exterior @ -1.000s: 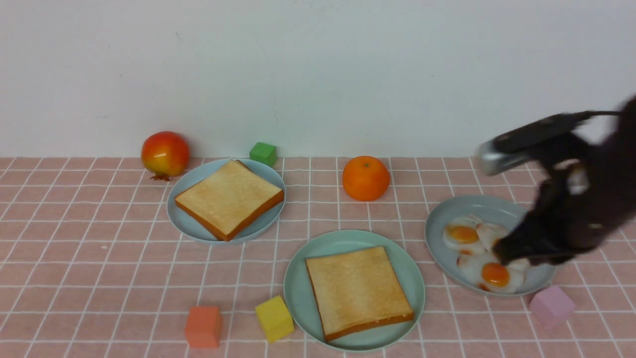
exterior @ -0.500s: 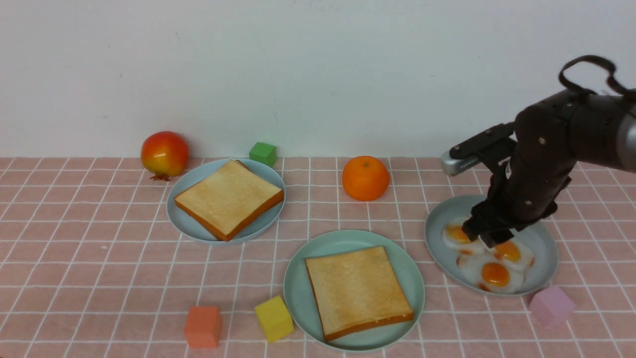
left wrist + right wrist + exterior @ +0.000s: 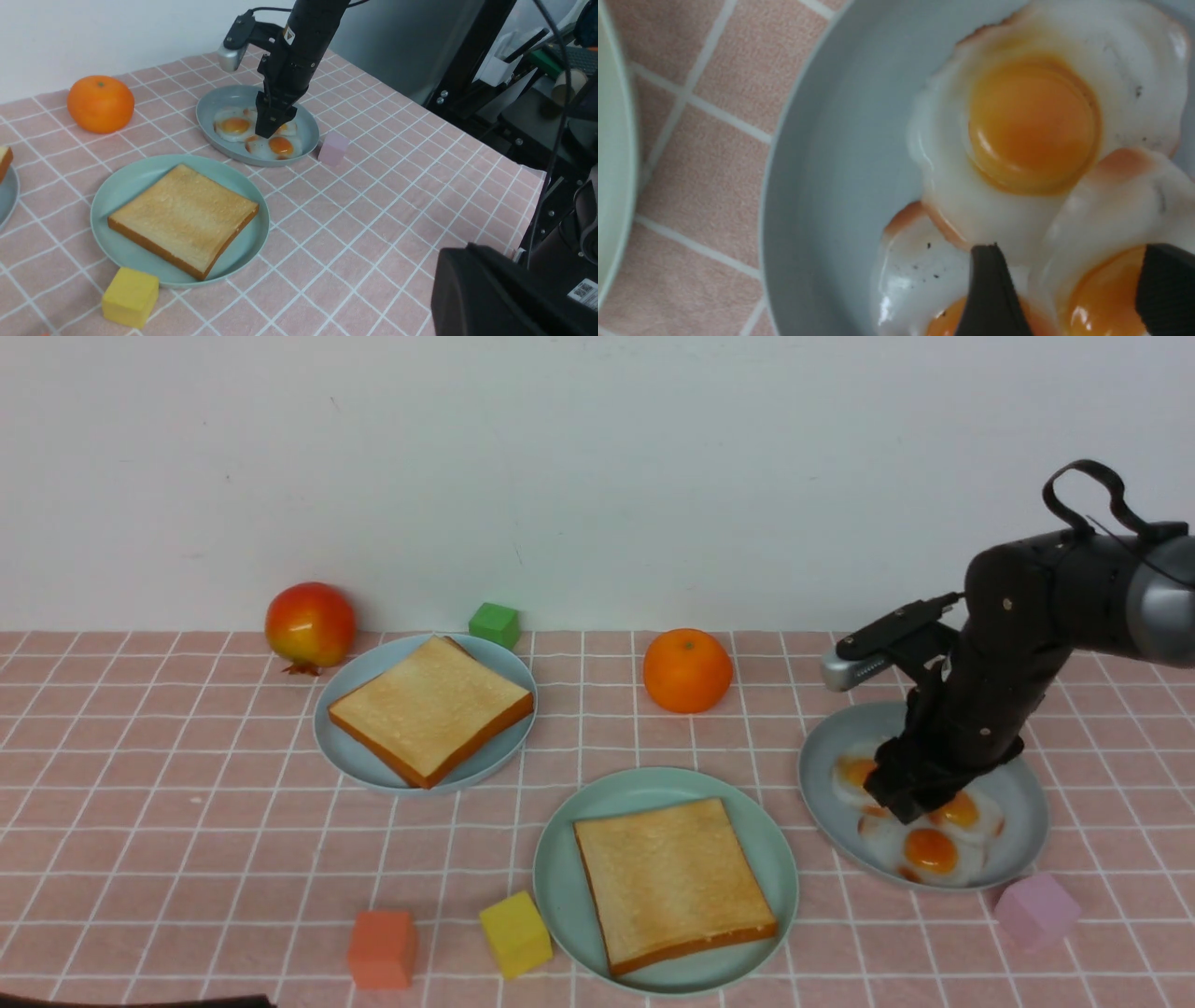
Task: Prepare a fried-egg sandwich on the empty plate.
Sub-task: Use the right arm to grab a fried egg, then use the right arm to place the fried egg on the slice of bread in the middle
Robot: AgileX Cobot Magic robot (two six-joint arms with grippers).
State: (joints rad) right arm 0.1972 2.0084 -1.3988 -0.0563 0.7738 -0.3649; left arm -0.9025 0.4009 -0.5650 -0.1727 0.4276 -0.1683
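Base golden square toy toast slice (image 3: 672,882) on round mint-green plastic plate (image 3: 653,786); my right jaws gape empty over glossy white fried eggs (image 3: 920,849), left jaws shut; egg and second slice (image 3: 429,709) pending.

Right claw (image 3: 906,810) now tip-down on the fried eggs (image 3: 932,851), jaws wider than before

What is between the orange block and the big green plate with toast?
A yellow block sits there, close beside the green plate's rim, with the orange block on its other side. The front view shows it.
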